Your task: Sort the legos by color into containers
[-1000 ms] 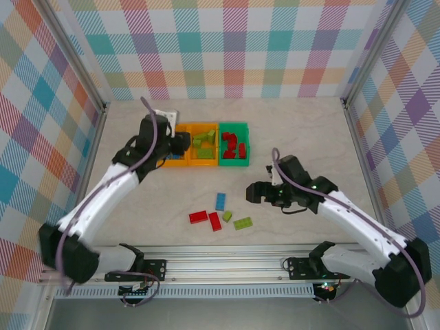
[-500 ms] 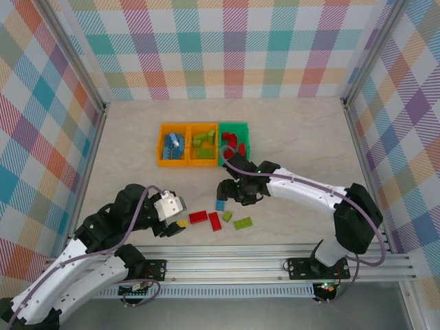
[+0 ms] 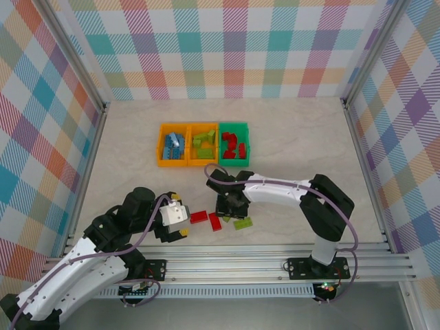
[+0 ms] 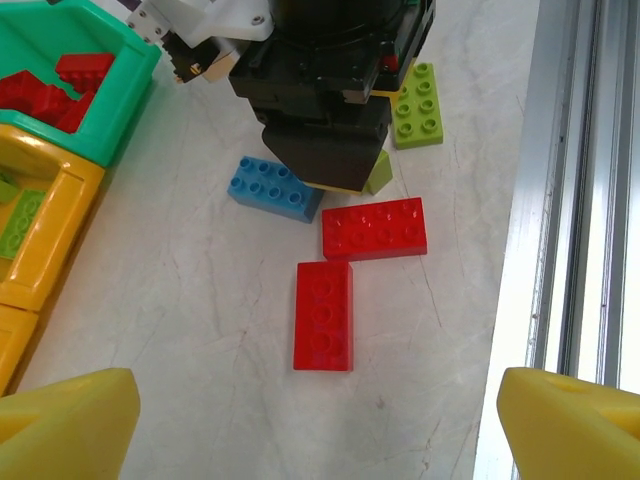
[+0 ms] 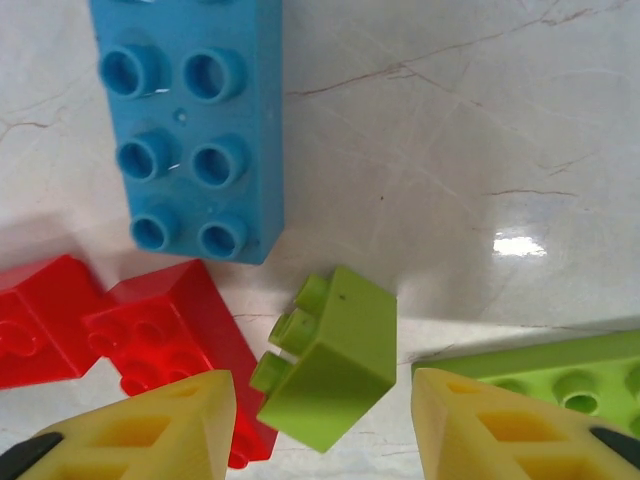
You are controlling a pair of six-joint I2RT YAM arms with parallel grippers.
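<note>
Three joined containers stand at the back: two orange bins (image 3: 172,145) (image 3: 203,144) holding blue and lime legos, and a green bin (image 3: 234,143) holding red ones. Loose legos lie near the front: two red bricks (image 4: 323,315) (image 4: 375,228), a blue brick (image 5: 190,130), a flat lime brick (image 4: 418,104) and a small lime brick (image 5: 335,365). My right gripper (image 5: 320,430) is low over the small lime brick, which lies tilted between its yellow fingers with a gap on each side. My left gripper (image 4: 320,430) is wide open just short of the red bricks, with nothing in it.
The metal rail (image 3: 227,265) runs along the table's near edge, close to the loose bricks. Plaid walls enclose the table on three sides. The right arm (image 3: 289,189) reaches leftward across the middle.
My left arm pulled back from the bins to the front left and opened its jaws. My right gripper moved left onto the loose bricks and narrowed its jaws around the small lime brick.
</note>
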